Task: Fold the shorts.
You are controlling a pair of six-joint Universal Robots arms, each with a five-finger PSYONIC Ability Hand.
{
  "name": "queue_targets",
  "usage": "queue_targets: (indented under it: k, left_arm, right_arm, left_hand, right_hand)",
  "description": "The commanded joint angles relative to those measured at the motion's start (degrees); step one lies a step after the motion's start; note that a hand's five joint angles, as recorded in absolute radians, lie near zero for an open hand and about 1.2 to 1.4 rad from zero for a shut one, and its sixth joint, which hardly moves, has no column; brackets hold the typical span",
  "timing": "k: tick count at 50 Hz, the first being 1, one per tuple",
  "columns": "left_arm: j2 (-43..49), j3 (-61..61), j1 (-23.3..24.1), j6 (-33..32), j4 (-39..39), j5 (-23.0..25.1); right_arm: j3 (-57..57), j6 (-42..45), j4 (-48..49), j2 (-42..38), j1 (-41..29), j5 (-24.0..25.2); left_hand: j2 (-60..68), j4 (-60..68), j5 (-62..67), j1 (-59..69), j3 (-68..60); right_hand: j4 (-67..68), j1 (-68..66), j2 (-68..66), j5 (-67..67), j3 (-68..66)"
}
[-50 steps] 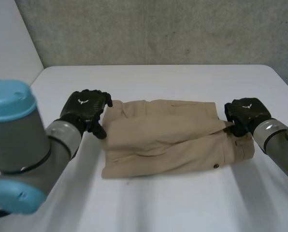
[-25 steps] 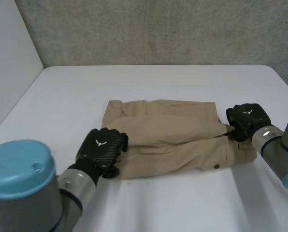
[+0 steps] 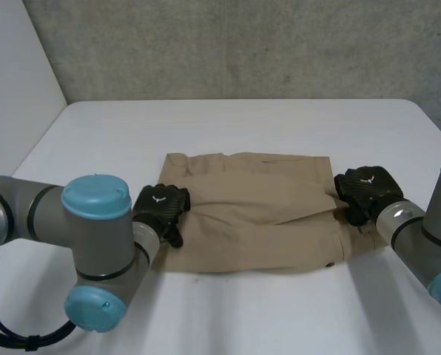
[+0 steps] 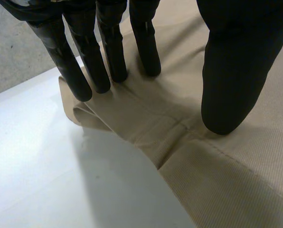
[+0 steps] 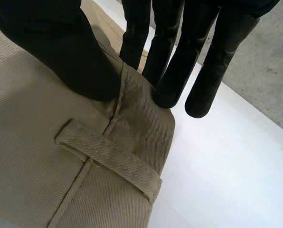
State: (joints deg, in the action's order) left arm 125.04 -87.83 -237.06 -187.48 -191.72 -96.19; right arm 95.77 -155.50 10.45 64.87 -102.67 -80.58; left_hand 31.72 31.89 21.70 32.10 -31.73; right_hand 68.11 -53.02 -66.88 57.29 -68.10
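Shorts pressed flat on the desk
Left hand at frame left, right hand at frame right, fingers straight on the cloth edges, gripping nothing

I see a white table with a smooth, matte top, running from my near edge to a far edge that ends at the wall. That wall is rough grey concrete with faint mottled marks across it. On the left, a plain white panel stands upright beside the table's far left corner.
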Motion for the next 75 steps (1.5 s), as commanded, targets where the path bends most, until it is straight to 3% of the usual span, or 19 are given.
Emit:
queue_targets:
  k: [1, 8, 16, 18, 35, 47, 51, 57, 66, 69, 75]
  left_arm:
    - [2.75, 1.34, -0.07, 0.01, -0.14, 0.12]
    - [4.60, 2.93, -0.25, 0.01, -0.14, 0.12]
    - [5.04, 3.54, -0.78, 0.10, -0.32, 0.21]
    - [4.96, 3.54, -0.78, 0.10, -0.41, 0.12]
    - [-9.27, -1.99, -1.04, 0.10, -1.73, 0.03]
    - [-28.87, -1.91, -2.09, 0.18, 2.66, 0.47]
    - [-34.85, 0.99, -1.74, 0.45, 5.65, 0.65]
    - [-40.92, 6.26, -1.74, 0.80, 10.40, 3.37]
    - [-41.63, 9.96, -2.27, 0.89, 14.18, 3.64]
    - [-40.92, 9.69, -2.36, 0.89, 14.71, 3.72]
    - [-30.04, 6.79, -3.24, 3.17, 17.78, 4.51]
  right_arm:
    - [0.03, -0.07, 0.01, 0.00, 0.01, -0.02]
    - [0.03, 0.02, 0.01, -0.09, 0.01, -0.02]
    - [0.03, 0.02, 0.01, -0.09, -0.08, 0.07]
    - [0.03, 0.02, 0.01, 0.00, 0.01, 0.07]
    - [-0.84, 0.20, -0.87, 1.14, 0.01, 0.16]
    - [-9.71, 4.42, -12.11, 21.25, 0.19, 0.42]
    - [-15.33, 4.24, -15.81, 28.72, 0.19, 3.57]
    - [-21.58, 3.98, -20.91, 32.95, 0.89, 6.13]
    - [-26.24, 4.68, -27.15, 31.38, 1.07, 6.92]
    - [-26.60, 5.47, -29.26, 26.38, 1.07, 7.19]
    - [-25.02, 8.72, -29.96, 16.80, 0.19, 6.66]
  left_hand:
    - [6.42, 6.24, 6.43, 6.03, -6.41]
    - [12.96, 12.78, 12.97, 12.57, -12.95]
    - [35.49, 35.31, 35.50, 35.10, -35.48]
    - [48.25, 48.08, 48.27, 47.87, -48.25]
    - [48.28, 48.11, 48.30, 47.90, -48.27]
    - [48.28, 48.11, 48.30, 47.90, -48.27]
    - [48.28, 48.11, 48.30, 47.90, -48.27]
    - [48.28, 48.11, 48.30, 47.90, -48.27]
    - [48.28, 48.11, 48.30, 47.90, -48.27]
    - [48.28, 48.11, 48.30, 47.90, -48.27]
    - [48.28, 48.11, 48.30, 47.90, -48.27]
  right_hand:
    - [11.89, -26.98, -13.12, 12.71, -11.90]
    - [11.89, -26.98, -13.12, 12.71, -11.90]
    - [11.89, -26.98, -13.12, 12.71, -11.90]
    - [11.89, -26.98, -13.12, 12.71, -11.90]
    - [11.89, -26.98, -13.12, 12.71, -11.90]
    - [11.89, -26.98, -13.12, 12.71, -11.90]
    - [11.89, -26.98, -13.12, 12.71, -11.90]
    - [11.89, -26.98, -13.12, 12.71, -11.90]
    - [11.89, -26.98, -13.12, 12.71, -11.90]
    - [11.89, -26.98, -13.12, 12.71, -11.90]
    - [11.89, -26.98, -13.12, 12.71, -11.90]
